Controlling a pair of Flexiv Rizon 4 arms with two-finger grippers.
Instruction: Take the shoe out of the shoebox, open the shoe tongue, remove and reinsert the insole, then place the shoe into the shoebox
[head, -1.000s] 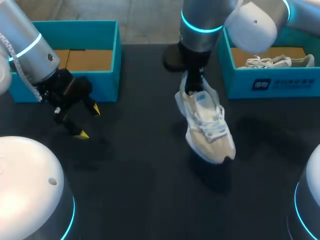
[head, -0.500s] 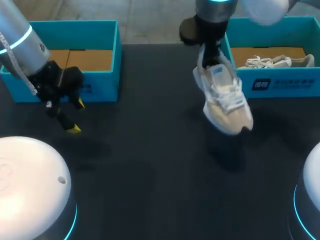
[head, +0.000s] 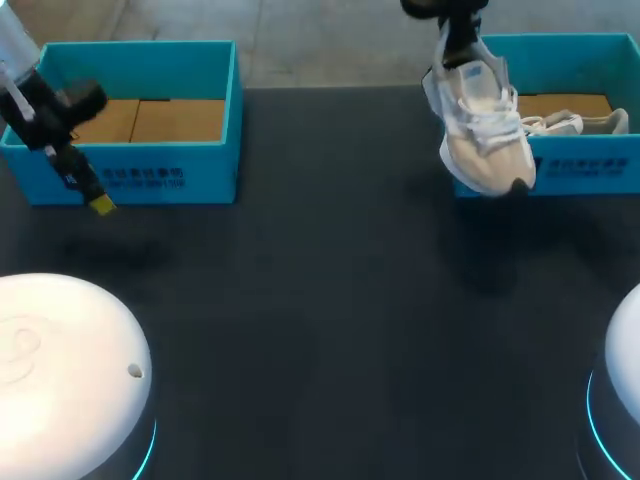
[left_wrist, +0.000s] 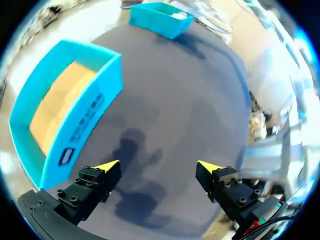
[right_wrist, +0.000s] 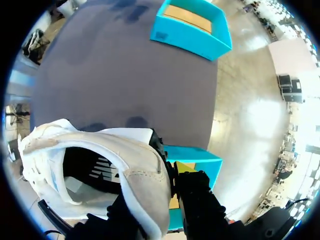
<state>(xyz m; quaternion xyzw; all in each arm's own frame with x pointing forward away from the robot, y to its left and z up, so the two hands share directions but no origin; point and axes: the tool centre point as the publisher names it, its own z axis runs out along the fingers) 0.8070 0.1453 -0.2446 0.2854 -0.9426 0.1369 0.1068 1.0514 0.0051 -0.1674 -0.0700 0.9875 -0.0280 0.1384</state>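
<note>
The right gripper (right_wrist: 173, 172) is clamped on the shoe (head: 482, 135) at its heel collar, one finger inside and one outside. The shoe hangs toe-down below it, over the front wall of the shoebox (head: 585, 165). It looks light and soft, so that firmer heel rim seems the sound hold. Far off, the left gripper (left_wrist: 157, 166) hovers, fingers apart, beside the other box (left_wrist: 85, 107).

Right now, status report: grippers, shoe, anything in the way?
Left gripper open, empty. Right gripper shut on shoe heel, held up at right shoebox front wall. Second shoe lying in that box.
</note>
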